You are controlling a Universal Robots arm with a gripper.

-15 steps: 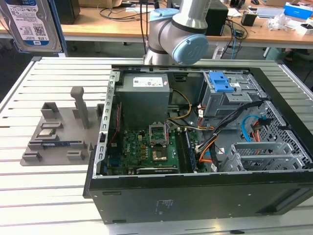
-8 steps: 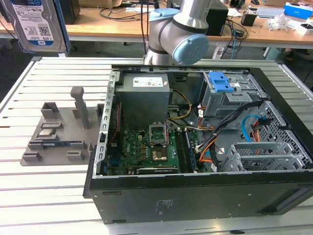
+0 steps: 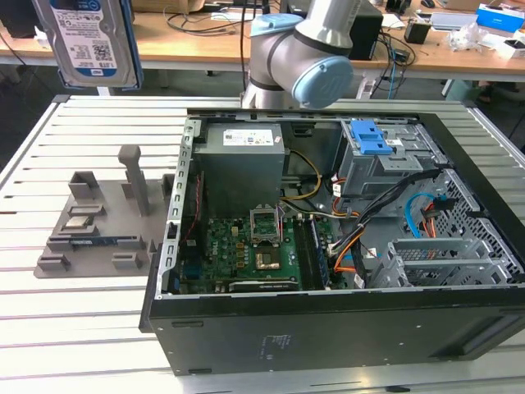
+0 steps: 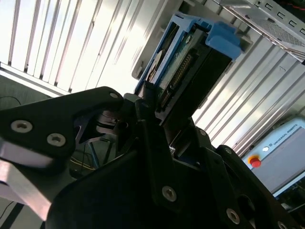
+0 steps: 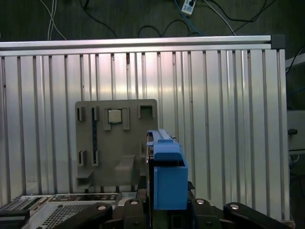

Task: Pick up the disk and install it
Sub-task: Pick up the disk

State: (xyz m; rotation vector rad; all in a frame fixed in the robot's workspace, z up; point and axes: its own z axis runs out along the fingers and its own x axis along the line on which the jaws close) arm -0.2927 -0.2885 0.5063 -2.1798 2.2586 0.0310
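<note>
The tool (image 4: 164, 107) is clamped on the disk (image 4: 183, 62), gripping it near one end with the blue-railed body standing clear of the black fingers (image 4: 145, 95). In the exterior view the disk (image 3: 92, 41) hangs high at about eleven o'clock, well apart from the open case (image 3: 328, 328) on the worktop (image 3: 82, 312). Held by one end, it could pivot or slip in the grip. A tilted disk might jam its rails at the drive cage (image 3: 369, 156), or catch the loose cables (image 3: 385, 205) beside it.
</note>
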